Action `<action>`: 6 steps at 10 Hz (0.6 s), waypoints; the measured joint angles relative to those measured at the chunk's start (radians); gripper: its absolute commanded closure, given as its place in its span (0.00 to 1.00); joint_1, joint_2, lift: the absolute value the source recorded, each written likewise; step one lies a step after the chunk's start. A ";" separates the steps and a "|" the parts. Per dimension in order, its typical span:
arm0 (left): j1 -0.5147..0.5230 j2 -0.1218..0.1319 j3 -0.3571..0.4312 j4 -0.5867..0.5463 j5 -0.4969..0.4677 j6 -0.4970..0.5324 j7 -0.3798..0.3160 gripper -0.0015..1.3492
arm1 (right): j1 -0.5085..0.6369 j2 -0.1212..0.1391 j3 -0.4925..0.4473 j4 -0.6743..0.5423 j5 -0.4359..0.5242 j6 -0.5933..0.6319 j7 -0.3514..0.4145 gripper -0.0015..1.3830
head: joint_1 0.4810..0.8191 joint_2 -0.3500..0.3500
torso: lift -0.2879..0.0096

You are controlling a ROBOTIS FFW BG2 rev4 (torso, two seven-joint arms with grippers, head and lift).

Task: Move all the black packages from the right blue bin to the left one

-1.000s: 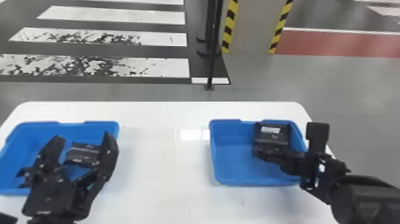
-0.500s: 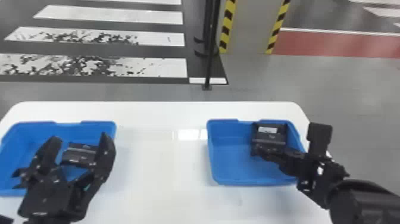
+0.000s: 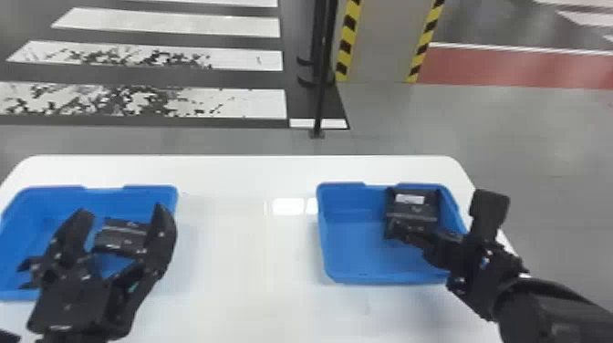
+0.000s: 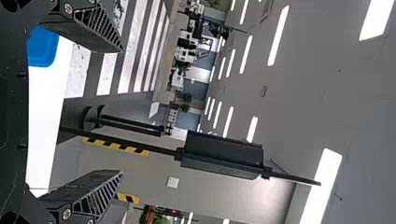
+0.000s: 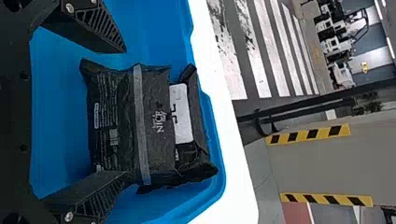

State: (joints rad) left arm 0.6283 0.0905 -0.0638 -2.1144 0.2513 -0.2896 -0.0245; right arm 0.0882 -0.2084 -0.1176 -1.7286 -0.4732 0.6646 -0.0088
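1. Mark as partly done: in left blue bin, one black package, seen in head view beyond and between the fingers of left gripper.
2. Left to move: in right blue bin, another black package, lying near the far right corner, with a white label.
3. Right gripper: down at the package in right bin, spread open, with one finger against or over the package's edge and the other clear of it. Not gripping yet.
4. Left gripper: also spread open, holding nothing, in front of left bin or over it; cannot tell which.
5. Call it about halfway by visible packages; cannot rule out others hidden behind the grippers.
6. Likely next: close on the package, lift clear of the rim, carry across white table, release in left bin.
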 measured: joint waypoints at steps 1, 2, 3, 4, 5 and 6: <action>0.001 0.000 0.000 0.000 0.000 -0.001 0.000 0.08 | 0.002 0.004 0.000 0.003 -0.022 -0.006 -0.020 0.07 | 0.63 0.35 | 0.52; 0.003 0.000 0.001 0.000 0.000 -0.002 0.000 0.08 | 0.003 0.008 0.000 0.008 -0.045 -0.018 -0.039 0.07 | 0.63 0.35 | 0.52; 0.004 -0.001 0.002 0.002 0.000 -0.003 0.000 0.08 | 0.004 0.010 0.000 0.015 -0.069 -0.034 -0.059 0.07 | 0.63 0.35 | 0.52; 0.005 -0.001 0.004 0.002 0.000 -0.004 0.000 0.08 | -0.004 0.011 0.000 0.026 -0.084 -0.042 -0.069 0.07 | 0.63 0.35 | 0.52; 0.005 -0.001 0.004 0.002 0.000 -0.005 0.000 0.08 | -0.015 0.011 0.000 0.035 -0.085 -0.048 -0.075 0.07 | 0.63 0.35 | 0.52; 0.005 -0.002 0.005 0.003 0.000 -0.007 0.000 0.08 | -0.020 0.011 0.000 0.040 -0.086 -0.060 -0.089 0.07 | 0.63 0.35 | 0.52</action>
State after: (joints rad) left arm 0.6337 0.0890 -0.0588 -2.1119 0.2513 -0.2970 -0.0245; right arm 0.0677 -0.1976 -0.1174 -1.6884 -0.5591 0.6045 -0.0974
